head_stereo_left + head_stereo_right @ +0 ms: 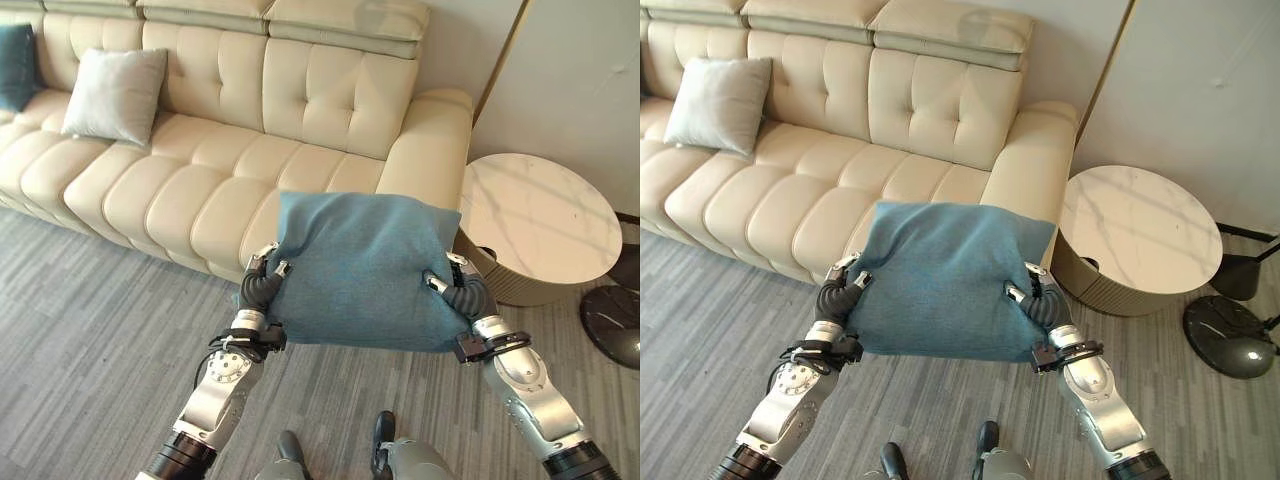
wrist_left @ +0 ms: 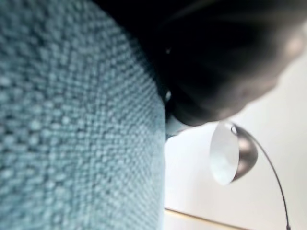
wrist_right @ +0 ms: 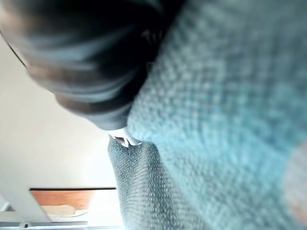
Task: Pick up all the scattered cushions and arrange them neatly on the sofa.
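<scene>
I see the blue cushion [image 1: 362,272] held up in the air between both hands, in front of the right end of the cream sofa [image 1: 250,130], over the grey plank floor [image 1: 80,340]. The left hand [image 1: 262,283] clasps the cushion's left edge, thumb on the top face and the rest of the fingers tucked beneath it. The right hand [image 1: 455,290] clasps the right edge the same way. In both wrist views the woven blue cloth lies right against the dark hand cover.

Beyond the cushion, a grey cushion [image 1: 115,95] leans upright against the sofa back, further to the left. A dark teal cushion [image 1: 15,65] sits at the far left edge of the seat. A round marble-topped side table [image 1: 540,215] stands just beside the sofa's right armrest.
</scene>
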You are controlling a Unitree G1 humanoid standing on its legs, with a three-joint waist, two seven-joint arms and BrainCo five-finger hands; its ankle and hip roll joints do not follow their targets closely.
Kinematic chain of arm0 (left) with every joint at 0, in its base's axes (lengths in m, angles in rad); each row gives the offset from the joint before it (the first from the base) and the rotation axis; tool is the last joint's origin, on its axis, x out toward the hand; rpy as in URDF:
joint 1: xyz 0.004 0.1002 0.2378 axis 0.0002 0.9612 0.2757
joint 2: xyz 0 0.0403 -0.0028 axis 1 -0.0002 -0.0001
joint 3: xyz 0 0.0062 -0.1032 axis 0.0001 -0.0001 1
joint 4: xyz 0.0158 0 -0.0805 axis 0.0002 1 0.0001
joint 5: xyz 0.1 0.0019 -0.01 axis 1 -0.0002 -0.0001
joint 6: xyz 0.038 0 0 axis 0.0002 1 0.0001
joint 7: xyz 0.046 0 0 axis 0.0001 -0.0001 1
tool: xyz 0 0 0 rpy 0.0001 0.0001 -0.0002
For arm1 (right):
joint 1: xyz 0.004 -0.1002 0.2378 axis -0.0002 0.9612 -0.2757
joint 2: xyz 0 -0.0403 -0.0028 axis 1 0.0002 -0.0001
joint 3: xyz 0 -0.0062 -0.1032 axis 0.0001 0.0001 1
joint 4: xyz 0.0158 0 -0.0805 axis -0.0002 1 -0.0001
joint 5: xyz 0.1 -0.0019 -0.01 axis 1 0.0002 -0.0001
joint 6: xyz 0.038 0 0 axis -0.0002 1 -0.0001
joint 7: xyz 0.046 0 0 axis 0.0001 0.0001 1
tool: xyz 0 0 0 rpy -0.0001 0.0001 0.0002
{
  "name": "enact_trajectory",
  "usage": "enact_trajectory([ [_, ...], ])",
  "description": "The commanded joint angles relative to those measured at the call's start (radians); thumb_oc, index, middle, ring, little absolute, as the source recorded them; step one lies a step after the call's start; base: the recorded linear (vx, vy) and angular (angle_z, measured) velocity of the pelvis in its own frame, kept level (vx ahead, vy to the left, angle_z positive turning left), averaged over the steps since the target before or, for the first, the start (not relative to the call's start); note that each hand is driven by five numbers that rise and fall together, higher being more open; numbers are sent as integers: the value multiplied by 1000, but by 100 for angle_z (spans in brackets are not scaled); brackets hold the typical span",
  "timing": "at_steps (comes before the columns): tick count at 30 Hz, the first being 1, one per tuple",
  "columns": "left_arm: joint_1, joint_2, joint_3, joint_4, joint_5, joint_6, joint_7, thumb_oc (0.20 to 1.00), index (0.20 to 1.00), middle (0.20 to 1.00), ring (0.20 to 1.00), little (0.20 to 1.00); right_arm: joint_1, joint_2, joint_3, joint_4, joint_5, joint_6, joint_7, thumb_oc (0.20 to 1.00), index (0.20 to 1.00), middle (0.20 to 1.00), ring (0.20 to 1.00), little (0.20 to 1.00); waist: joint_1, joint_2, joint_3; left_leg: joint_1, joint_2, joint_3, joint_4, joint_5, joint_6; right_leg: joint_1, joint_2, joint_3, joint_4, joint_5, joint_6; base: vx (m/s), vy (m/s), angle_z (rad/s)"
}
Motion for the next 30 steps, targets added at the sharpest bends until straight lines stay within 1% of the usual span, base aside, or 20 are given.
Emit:
enact_trajectory([
  [1,-84,-11,-92,-135,14,-82,-128,200,200,200,200,200,-108,83,89,-179,41,-116,64,200,200,200,200,200,14,-44,-65,-91,-24,-70,98,-75,-5,131,-17,29,-47,-103,87,140,320,-4],
  [4,-75,7,-75,-142,17,-83,-130,200,200,200,200,200,-124,97,110,-180,41,-109,76,200,200,200,200,200,32,-45,-55,-95,-59,-85,92,-91,22,92,-54,44,37,-91,106,90,237,3],
  [6,-71,15,-67,-142,20,-84,-131,200,200,200,200,200,-133,105,120,-179,46,-109,82,200,200,200,200,200,38,-44,-44,-98,-77,-97,90,-98,38,51,-65,69,120,-82,112,70,202,9],
  [7,-70,17,-65,-139,22,-86,-132,200,200,200,200,200,-135,111,124,-175,48,-110,83,200,200,200,200,200,40,-42,-38,-95,-86,-107,84,-102,45,26,-63,85,155,-75,115,95,172,17],
  [9,-77,15,-69,-130,21,-87,-134,200,200,200,200,200,-135,111,128,-173,60,-112,87,200,200,200,200,200,30,-34,-29,-77,-101,-134,63,-102,50,-32,-17,147,185,-83,106,113,121,25],
  [10,-78,15,-69,-130,21,-87,-134,200,200,200,200,200,-136,111,128,-173,60,-112,87,200,200,200,200,200,31,-33,-32,-82,-99,-133,62,-99,49,-36,-15,147,182,-79,104,139,99,31],
  [12,-86,9,-76,-122,20,-89,-140,200,200,200,200,200,-136,99,129,-178,74,-117,93,200,200,200,200,200,14,-19,-12,-56,-117,-168,46,-108,52,-92,35,196,150,-96,92,178,87,44],
  [15,-103,-5,-92,-108,19,-89,-148,200,200,200,200,200,-130,87,116,-179,91,-122,95,200,200,200,200,200,-8,-16,2,-41,-146,-214,66,-130,53,-139,69,239,105,-65,93,190,15,57],
  [17,-107,-19,-100,-106,20,-90,-155,200,200,200,200,200,-126,74,109,-181,92,-127,97,200,200,200,200,200,-26,-13,10,-13,-160,-249,94,-168,47,-164,74,228,89,-43,92,321,-55,126],
  [19,-102,-23,-99,-104,21,-92,-160,200,200,200,200,200,-125,64,107,-180,95,-127,103,200,200,200,200,200,-34,-14,8,17,-169,-264,106,-190,39,-183,73,210,78,-25,90,273,-73,46],
  [20,-101,-24,-99,-104,21,-92,-160,200,200,200,200,200,-125,64,107,-180,95,-127,103,200,200,200,200,200,-37,-12,9,18,-167,-267,107,-192,39,-181,74,207,78,-26,90,281,-112,23],
  [21,-86,-27,-95,-107,13,-92,-164,200,200,200,200,200,-107,54,101,-188,96,-128,109,200,200,200,200,200,-43,-18,0,39,-174,-276,135,-215,28,-160,63,191,66,-28,84,288,-156,24],
  [22,-77,-28,-93,-112,17,-88,-166,200,200,200,200,200,-93,42,94,-191,90,-133,109,200,200,200,200,200,-49,-16,-2,43,-169,-277,179,-218,12,-126,69,190,56,-35,72,350,-216,24],
  [24,-71,-35,-92,-115,5,-86,-168,200,200,200,200,200,-85,29,82,-181,84,-130,105,200,200,200,200,200,-55,-20,-13,5,-142,-259,300,-157,-39,-75,72,189,39,-45,50,181,-208,70],
  [25,-72,-35,-93,-117,2,-84,-169,200,200,200,200,200,-79,23,75,-185,82,-132,101,200,200,200,200,200,-59,-24,-8,-36,-112,-248,401,-123,-69,-50,78,186,26,-51,32,137,-219,82],
  [26,-66,-34,-90,-118,-1,-81,-172,200,200,200,200,200,-76,15,72,-194,80,-131,101,200,200,200,200,200,-58,-29,-5,-56,-94,-239,461,-96,-80,-30,87,191,20,-62,17,155,-220,52],
  [27,-60,-37,-82,-115,2,-82,-163,200,200,200,200,200,-75,8,72,-194,83,-133,102,200,200,200,200,200,-56,-31,-4,-68,-79,-228,504,-83,-85,-12,96,192,16,-72,4,164,-177,28],
  [28,-54,-40,-81,-110,0,-83,-163,200,200,200,200,200,-72,6,76,-191,89,-128,104,200,200,200,200,200,-54,-33,-4,-75,-60,-218,514,-80,-79,1,102,197,14,-83,-3,250,-165,-10],
  [29,-49,-43,-76,-102,-1,-78,-158,200,200,200,200,200,-73,3,79,-187,95,-124,107,200,200,200,200,200,-52,-37,-8,-93,-37,-194,471,-99,-54,16,111,218,15,-98,-7,233,-94,-37],
  [30,-48,-39,-73,-102,0,-78,-160,200,200,200,200,200,-75,1,78,-186,93,-123,108,200,200,200,200,200,-51,-37,-12,-100,-34,-197,434,-112,-43,20,113,226,12,-103,-5,279,-45,-50],
])
